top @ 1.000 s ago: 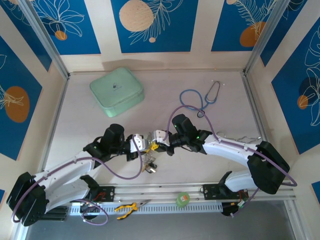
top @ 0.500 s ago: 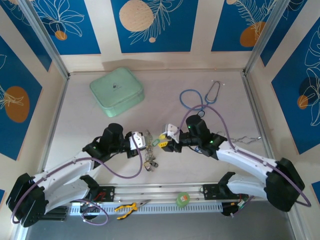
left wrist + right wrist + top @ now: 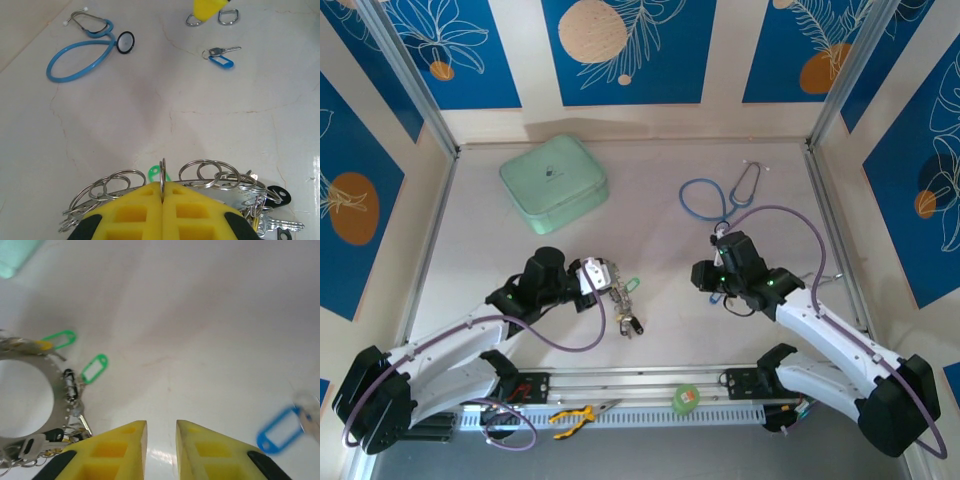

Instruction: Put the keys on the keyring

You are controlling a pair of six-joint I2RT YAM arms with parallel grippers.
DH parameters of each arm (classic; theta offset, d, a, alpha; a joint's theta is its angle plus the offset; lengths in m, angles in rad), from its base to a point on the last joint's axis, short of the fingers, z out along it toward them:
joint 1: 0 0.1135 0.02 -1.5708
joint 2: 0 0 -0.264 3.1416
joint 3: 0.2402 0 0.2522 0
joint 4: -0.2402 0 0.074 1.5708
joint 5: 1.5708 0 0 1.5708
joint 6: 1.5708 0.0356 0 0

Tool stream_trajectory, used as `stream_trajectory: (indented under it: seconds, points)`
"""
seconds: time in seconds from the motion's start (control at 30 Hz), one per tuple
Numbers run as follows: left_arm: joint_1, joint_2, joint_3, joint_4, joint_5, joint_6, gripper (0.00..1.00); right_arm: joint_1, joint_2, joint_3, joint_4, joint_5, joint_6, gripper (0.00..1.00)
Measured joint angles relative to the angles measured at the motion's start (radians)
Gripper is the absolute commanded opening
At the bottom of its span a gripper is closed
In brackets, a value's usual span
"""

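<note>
In the left wrist view the keyring (image 3: 162, 174) shows as a thin edge-on sliver. The rest of it lies behind the left gripper (image 3: 162, 195), whose yellow fingers (image 3: 130, 215) are cut off at six o'clock. The keys (image 3: 272, 227) at five o'clock run off the lower edge. At twelve o'clock a yellow tip (image 3: 206, 7) is cropped, so its owner cannot be told.

In the right wrist view the ring runs off at nine o'clock and a mint case (image 3: 15, 257) is clipped at eleven. The right gripper (image 3: 161, 440) is cropped at six. At four o'clock the blue tag (image 3: 279, 434) is smeared and the loose key (image 3: 307, 407) is a blur.

From above, the right gripper's fingertips sit hidden under its wrist, and the hanging keys are too small to count.
</note>
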Motion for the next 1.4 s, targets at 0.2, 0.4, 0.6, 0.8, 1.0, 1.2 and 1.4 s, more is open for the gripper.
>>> stream_trajectory:
  seconds: [0.2,0.4,0.6,0.8,1.0,1.2,1.4]
  points:
    - [-0.001,0.004,0.0,0.0,0.001,0.002,0.0,-0.087,0.097,0.069,-0.195,0.015,0.129,0.34]
    - [-0.007,0.007,0.0,0.0,0.002,0.013,0.0,-0.142,0.205,0.069,-0.266,0.029,0.172,0.38]
    - [-0.018,0.007,0.0,0.0,0.002,0.036,0.0,-0.178,0.33,0.07,-0.224,0.042,0.156,0.42]
    - [-0.023,0.007,0.0,0.0,0.005,0.039,0.0,-0.233,0.446,0.086,-0.156,0.059,0.098,0.44]
    - [-0.027,0.007,0.0,-0.001,0.009,0.047,0.0,-0.254,0.525,0.13,-0.105,0.059,0.039,0.39]
    - [-0.027,0.007,0.0,-0.002,0.009,0.059,0.0,-0.241,0.575,0.146,-0.085,0.048,0.008,0.34]
    - [-0.028,0.007,0.0,-0.004,0.009,0.065,0.0,-0.153,0.577,0.176,-0.111,-0.011,0.002,0.31]
